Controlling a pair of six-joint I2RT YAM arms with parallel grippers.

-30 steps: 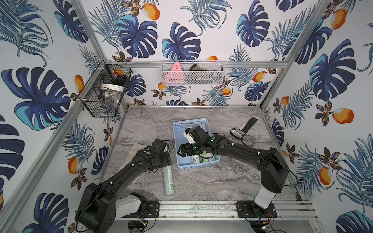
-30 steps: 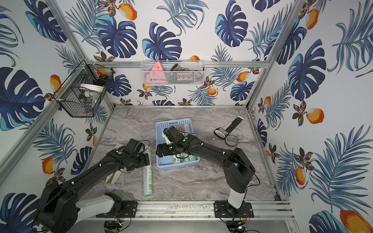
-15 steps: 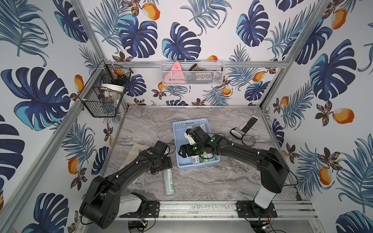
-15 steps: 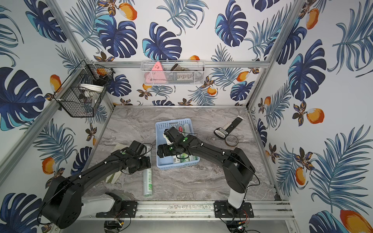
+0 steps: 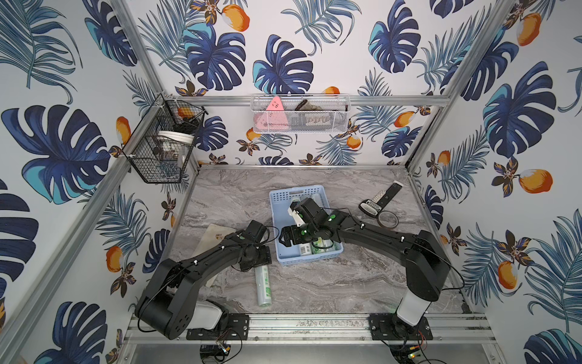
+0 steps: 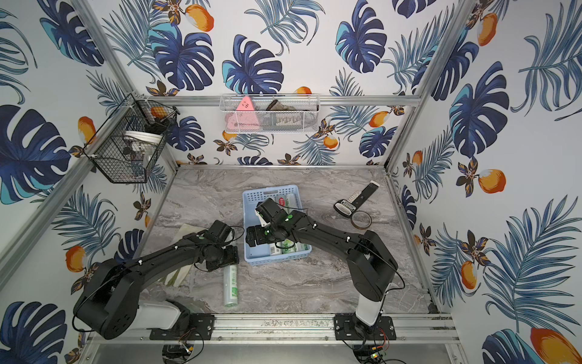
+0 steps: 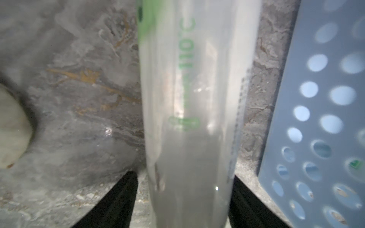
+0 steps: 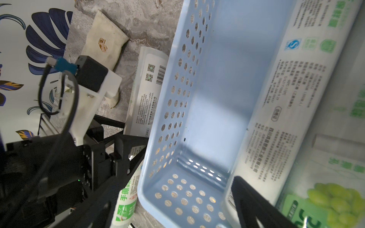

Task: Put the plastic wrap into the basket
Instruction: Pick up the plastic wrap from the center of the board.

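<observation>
The marble desk [image 5: 362,283] carries the light-blue basket [image 5: 296,193] near its centre. Rolls of plastic wrap [image 5: 319,247] lie inside the basket, along its right side. One loose roll [image 5: 264,283] lies on the desk just beside the basket's near left corner. The left hand [image 7: 182,205] straddles the far end of that roll, with one finger on each side; it is not yet clenched. The right hand [image 5: 285,241] hangs released and empty over the basket's left wall.
</observation>
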